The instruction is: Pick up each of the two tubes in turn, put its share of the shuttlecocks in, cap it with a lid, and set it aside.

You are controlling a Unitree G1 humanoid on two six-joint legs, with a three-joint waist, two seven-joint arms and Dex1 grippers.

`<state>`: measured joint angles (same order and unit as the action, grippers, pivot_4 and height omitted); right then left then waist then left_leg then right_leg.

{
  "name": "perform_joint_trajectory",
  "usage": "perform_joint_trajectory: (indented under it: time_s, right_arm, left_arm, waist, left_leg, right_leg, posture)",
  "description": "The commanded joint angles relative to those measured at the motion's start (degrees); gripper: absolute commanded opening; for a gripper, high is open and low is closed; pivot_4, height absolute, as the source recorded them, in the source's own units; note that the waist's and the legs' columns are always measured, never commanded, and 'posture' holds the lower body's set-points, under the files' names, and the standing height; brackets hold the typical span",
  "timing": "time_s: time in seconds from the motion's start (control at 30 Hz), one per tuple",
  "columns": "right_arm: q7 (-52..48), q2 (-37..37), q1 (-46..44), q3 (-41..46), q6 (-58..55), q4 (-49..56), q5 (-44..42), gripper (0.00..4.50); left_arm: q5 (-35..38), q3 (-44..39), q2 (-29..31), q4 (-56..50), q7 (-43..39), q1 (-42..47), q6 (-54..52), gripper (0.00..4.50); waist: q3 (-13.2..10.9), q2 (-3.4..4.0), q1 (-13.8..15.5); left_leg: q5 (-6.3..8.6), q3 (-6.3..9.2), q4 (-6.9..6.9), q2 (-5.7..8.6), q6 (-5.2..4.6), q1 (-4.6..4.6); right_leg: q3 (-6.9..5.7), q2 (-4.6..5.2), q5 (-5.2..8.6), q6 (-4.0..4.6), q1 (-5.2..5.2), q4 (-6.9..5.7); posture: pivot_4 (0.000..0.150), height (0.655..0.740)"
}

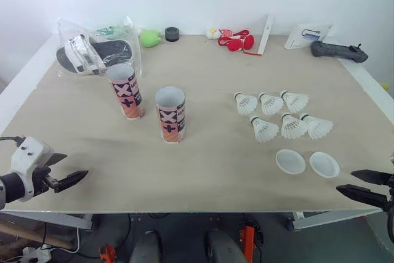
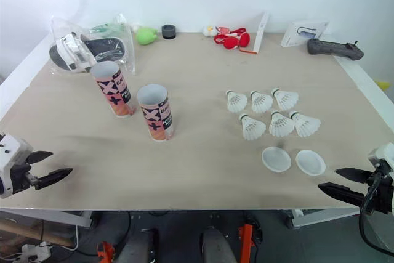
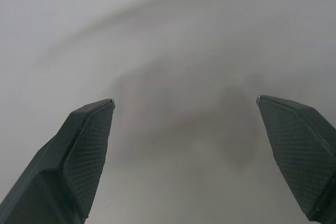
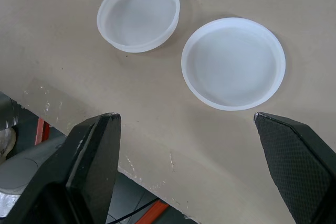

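With the dial centred on the worktop (image 1: pixel 203 170) and 12 o'clock pointing away from the robot, the left hand (image 1: pixel 75 165) hung at about 8 o'clock, inside the near edge. Its two black fingers were spread apart and held nothing. The right hand (image 1: pixel 345 181) sat at about 4 o'clock, its fingers just inside the near edge, also open and empty. Its fingertips pointed toward 9 o'clock.

Just beyond the right hand, at 4 o'clock, two white lids lay flat with their rims up. The left lid (image 1: pixel 290 161) and the right lid (image 1: pixel 324 165) were side by side, close but apart.

Farther in, at about 3 o'clock, six shuttlecocks (image 1: pixel 293 127) lay on their sides. They formed two rows of three, with corks turned toward roughly 10 o'clock and feather skirts toward 4 o'clock.

Across the middle, at 9 to 10 o'clock, both tubes stood upright with open mouths up and no lids on. The nearer tube (image 1: pixel 170 115) stood closer to the centre. The farther tube (image 1: pixel 125 90) stood beside it toward 10 o'clock, and the two were not touching.

Clutter lay along the far edge. At 11 o'clock was a clear bag (image 1: pixel 95 50) holding dark sandals, then a green object (image 1: pixel 149 37) and a black roll (image 1: pixel 172 34). At 12 to 1 o'clock was a red item (image 1: pixel 236 41), and at 2 o'clock a black controller (image 1: pixel 338 51).
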<state>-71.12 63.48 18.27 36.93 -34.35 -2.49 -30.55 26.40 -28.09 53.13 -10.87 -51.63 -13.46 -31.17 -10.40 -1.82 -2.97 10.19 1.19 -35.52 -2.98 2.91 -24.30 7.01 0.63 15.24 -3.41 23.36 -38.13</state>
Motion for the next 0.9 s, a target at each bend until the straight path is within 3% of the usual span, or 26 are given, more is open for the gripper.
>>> perform_joint_trajectory:
  time_s: [0.03, 0.73, 0.9]
  right_arm:
    - [-0.3, -0.2, 0.1, 2.2, -0.2, 1.2, -0.2, 4.37]
    - [-0.3, -0.8, -0.8, 2.1, -0.2, 1.0, -0.3, 4.37]
    - [0.4, -1.4, -3.5, 4.9, -4.6, 4.0, -5.3, 4.37]
  left_arm:
    - [-0.7, -1.0, 0.5, -1.3, 0.6, 0.8, 0.7, 4.50]
    - [-2.6, 0.0, 0.4, -1.1, 1.7, 3.0, 0.7, 4.50]
    - [-2.4, 0.2, -1.1, -2.4, 3.0, 4.0, 1.2, 4.50]
  waist:
    - [0.0, 0.00, 0.0]
    - [0.0, 0.00, 0.0]
    - [0.0, 0.01, 0.0]
  left_leg:
    - [0.00, 0.00, 0.00, 0.00, 0.00, 0.00]
    - [0.00, 0.00, -0.01, 0.00, 0.00, 0.01]
    - [0.00, 0.00, -0.02, 0.00, 0.00, 0.01]
  right_leg:
    - [0.00, 0.00, 0.00, 0.00, 0.00, 0.00]
    - [0.00, 0.00, -0.02, -0.03, -0.03, -0.01]
    - [0.00, -0.01, -0.03, -0.04, -0.03, -0.01]
  posture:
    - [0.150, 0.7400]
    - [0.150, 0.7400]
    - [0.150, 0.7400]
